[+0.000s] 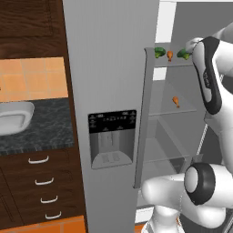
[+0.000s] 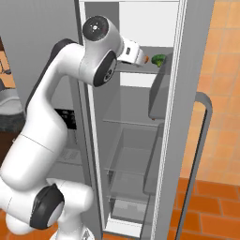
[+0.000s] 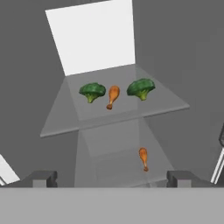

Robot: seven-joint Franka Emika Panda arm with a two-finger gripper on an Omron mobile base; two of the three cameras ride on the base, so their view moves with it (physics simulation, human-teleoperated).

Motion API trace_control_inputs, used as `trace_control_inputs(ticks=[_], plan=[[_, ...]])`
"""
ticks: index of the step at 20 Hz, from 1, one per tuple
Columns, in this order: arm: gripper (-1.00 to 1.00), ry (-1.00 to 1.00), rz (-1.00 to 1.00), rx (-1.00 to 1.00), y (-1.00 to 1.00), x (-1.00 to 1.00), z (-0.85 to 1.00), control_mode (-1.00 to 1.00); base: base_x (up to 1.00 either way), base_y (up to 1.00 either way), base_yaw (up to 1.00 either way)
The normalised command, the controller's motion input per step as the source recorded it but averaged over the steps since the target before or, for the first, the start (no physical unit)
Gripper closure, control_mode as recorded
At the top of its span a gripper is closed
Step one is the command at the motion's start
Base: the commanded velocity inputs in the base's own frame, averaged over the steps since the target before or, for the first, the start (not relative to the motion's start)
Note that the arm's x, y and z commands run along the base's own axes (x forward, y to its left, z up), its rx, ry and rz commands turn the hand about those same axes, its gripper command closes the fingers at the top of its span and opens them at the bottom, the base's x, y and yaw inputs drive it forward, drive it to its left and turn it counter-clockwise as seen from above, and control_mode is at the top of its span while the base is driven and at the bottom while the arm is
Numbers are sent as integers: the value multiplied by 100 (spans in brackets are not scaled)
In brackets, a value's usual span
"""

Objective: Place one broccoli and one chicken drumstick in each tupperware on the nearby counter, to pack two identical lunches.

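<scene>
You have two broccoli heads and a chicken drumstick in a row on the upper glass shelf (image 3: 170, 103) of the open fridge (image 1: 109, 68): the left broccoli (image 3: 92, 91), then the upper drumstick (image 3: 112, 96) just beside it, then the right broccoli (image 3: 141, 88) a little further along. None of the three touch. A second drumstick (image 3: 143, 158) lies alone on the shelf below, nearer to you and under the right broccoli's side.

The gripper (image 3: 112, 177) sits in front of the shelves, pointed into the fridge, with its two fingertips (image 3: 43, 177) set wide apart and nothing between them. It is well short of the food.

Out to the left, past the closed fridge door with its dark dispenser panel (image 1: 112, 139), you can see one tupperware (image 1: 13, 117) resting on the counter (image 1: 43, 127), cut off by the picture's edge. Below it run the drawers (image 1: 43, 182) with curved silver handles, and orange tile backs the wall above.

From the right base camera, the arm reaches into the fridge at upper-shelf height, and the open right door (image 2: 187, 117) stands beside it.
</scene>
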Motion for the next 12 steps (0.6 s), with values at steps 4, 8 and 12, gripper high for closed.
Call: trace_control_inputs(ticks=[4, 8, 12], plan=[[-100, -9, 0, -6, 4, 21, -61, -100, 0, 0, 0], [-100, 1, 0, -2, 0, 42, -32, -100, 0, 0, 0], [-100, 11, 0, 0, 0, 58, -1, -100, 0, 0, 0]])
